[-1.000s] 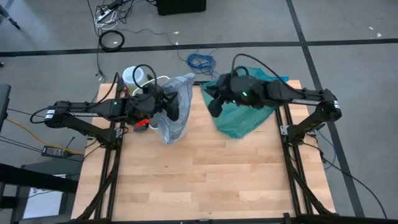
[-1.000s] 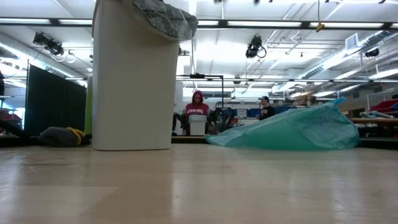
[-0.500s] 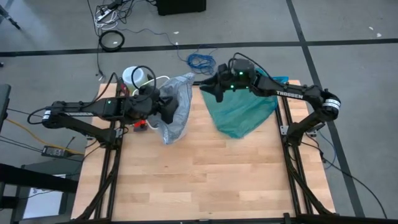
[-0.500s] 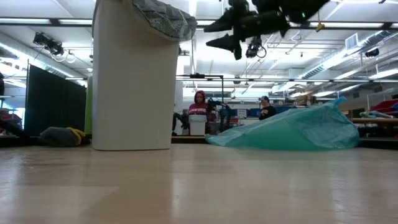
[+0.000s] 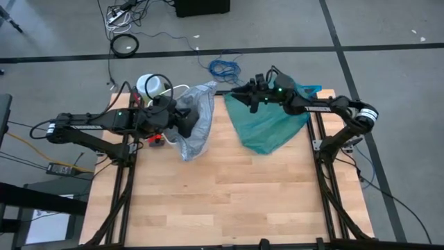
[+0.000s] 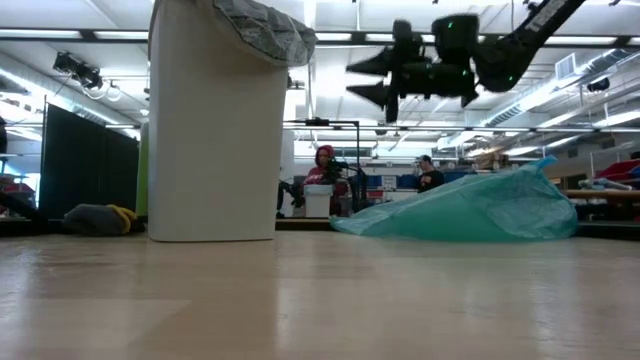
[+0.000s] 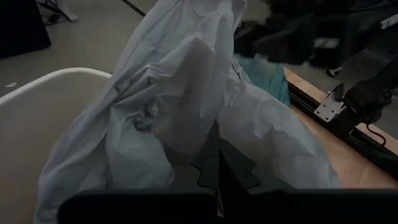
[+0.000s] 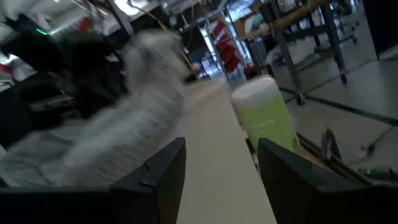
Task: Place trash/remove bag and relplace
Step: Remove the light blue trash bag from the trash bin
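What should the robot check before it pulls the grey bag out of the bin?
1. Left gripper shut on the bag: ok, fingers pinch the plastic in the left wrist view.
2. Right gripper open and empty, ready to help: ok.
3. Right gripper clear of the bin: ok, it hangs in the air beside it.
4. Bag free of the bin rim: not ok, it drapes over the top edge.
5. Trash all inside the bag: cannot tell, the folds hide it.
6. Teal bag out of the way: ok, it sits in a heap on the table.
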Tool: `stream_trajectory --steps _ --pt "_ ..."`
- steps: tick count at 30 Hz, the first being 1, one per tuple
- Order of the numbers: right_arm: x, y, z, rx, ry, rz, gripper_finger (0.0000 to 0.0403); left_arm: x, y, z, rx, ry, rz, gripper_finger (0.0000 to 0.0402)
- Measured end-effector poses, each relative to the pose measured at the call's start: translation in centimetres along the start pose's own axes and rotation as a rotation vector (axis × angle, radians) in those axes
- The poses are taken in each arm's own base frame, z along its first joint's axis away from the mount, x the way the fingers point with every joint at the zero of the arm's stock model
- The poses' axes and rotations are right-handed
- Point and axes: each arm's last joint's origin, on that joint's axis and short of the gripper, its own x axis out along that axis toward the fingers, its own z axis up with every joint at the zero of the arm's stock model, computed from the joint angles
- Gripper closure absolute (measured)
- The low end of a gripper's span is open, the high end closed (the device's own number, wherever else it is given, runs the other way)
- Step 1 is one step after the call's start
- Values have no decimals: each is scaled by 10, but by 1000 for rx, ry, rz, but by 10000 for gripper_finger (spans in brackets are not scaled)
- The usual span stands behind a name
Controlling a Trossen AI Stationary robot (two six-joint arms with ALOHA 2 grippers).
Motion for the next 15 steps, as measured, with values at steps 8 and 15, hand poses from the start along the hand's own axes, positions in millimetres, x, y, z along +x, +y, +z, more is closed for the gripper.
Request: stream_trajectory --steps 8,15 --pt "20 -17 -19 28 -117 102 217 0 -1 -1 -31 27 -32 394" --pt "35 -36 -43 155 -111 95 220 0 2 -6 -38 80 -21 394"
